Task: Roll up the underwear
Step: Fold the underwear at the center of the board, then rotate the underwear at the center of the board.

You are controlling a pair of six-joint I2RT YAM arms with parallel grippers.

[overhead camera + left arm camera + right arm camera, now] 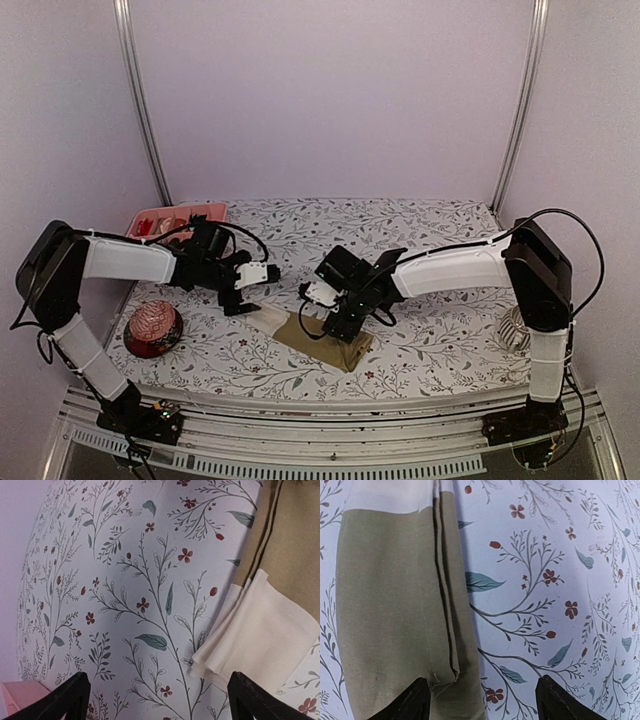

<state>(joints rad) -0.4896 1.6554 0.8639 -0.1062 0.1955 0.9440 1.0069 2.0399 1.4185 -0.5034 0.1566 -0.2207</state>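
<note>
White-shelled arms (125, 260), black joints (538, 265), black left hand (157, 700) and right hand (482, 700), looping black cables (598, 250)

Tan-beige underwear (300, 336) lies folded flat on a floral-covered table (430, 232). The left gripper (243, 298) hangs just beside the garment's pale-banded left end, and the right gripper (338, 322) is poised over its back edge near the right end. A dark red bowl (152, 329) sits well to its left, with a pink tray (172, 218) farther back.
</note>
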